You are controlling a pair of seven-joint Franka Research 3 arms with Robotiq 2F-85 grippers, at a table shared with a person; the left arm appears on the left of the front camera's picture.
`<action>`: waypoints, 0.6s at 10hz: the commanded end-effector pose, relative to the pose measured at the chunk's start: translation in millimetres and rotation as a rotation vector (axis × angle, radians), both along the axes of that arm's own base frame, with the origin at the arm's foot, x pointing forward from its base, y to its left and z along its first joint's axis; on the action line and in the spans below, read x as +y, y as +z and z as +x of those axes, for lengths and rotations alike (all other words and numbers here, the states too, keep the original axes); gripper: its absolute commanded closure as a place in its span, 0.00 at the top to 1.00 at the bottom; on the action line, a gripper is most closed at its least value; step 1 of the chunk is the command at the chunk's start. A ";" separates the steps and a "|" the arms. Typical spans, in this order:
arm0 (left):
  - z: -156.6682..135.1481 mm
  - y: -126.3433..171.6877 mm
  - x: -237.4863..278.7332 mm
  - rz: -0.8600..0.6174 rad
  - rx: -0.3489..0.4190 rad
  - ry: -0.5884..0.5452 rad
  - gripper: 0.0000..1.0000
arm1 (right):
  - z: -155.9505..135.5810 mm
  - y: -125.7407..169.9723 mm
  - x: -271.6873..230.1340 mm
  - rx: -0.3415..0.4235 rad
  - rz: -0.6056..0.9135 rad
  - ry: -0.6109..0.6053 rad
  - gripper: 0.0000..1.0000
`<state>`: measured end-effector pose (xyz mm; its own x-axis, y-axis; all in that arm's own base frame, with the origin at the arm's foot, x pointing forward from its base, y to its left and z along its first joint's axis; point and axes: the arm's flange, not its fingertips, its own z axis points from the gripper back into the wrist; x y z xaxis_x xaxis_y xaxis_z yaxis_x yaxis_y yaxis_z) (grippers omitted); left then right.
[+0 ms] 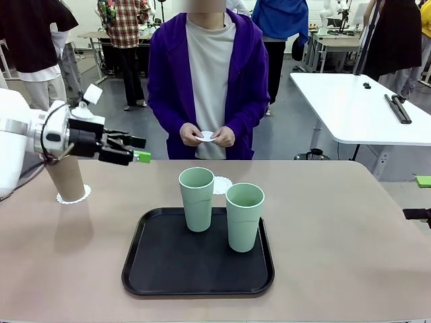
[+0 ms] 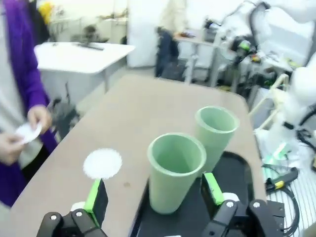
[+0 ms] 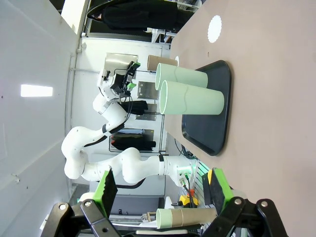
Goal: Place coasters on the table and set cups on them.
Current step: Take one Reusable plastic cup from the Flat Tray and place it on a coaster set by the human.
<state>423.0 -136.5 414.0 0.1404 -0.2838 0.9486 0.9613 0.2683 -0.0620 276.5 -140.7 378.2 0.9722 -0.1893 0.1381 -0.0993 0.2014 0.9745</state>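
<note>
Right now my left fingers (image 1: pixel 143 151) hang spread wide above the left side of the table (image 1: pixel 337 235). They are higher up and well to the right of the tan cup (image 1: pixel 67 178), which stands upright on a coaster (image 1: pixel 73 198). My right fingers (image 3: pixel 162 190) are spread too, gripping nothing. The far mint cup (image 1: pixel 196 198) and near mint cup (image 1: pixel 244 217) stand upright on the black tray (image 1: pixel 161 269). A second coaster (image 1: pixel 221 184) lies on the table just past the tray's far edge. The person's hands (image 1: pixel 190 134) hold a third coaster (image 1: pixel 207 135).
</note>
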 end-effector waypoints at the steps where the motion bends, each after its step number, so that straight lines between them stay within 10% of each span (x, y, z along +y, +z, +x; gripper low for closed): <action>1: 9.0 -39.6 -5.0 -0.022 0.018 -0.211 1.00 | 0.1 0.7 -0.6 -0.003 0.013 -0.001 1.00; 6: 19.3 -52.3 -23.4 -0.024 -0.018 -0.247 1.00 | 0.1 0.7 -0.6 -0.003 0.013 -0.001 1.00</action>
<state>443.1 -159.2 360.6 0.1001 -0.2825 0.9540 0.9949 0.0198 -0.0985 276.5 -140.6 378.3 0.9722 -0.1890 0.1382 -0.0993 0.2014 0.9745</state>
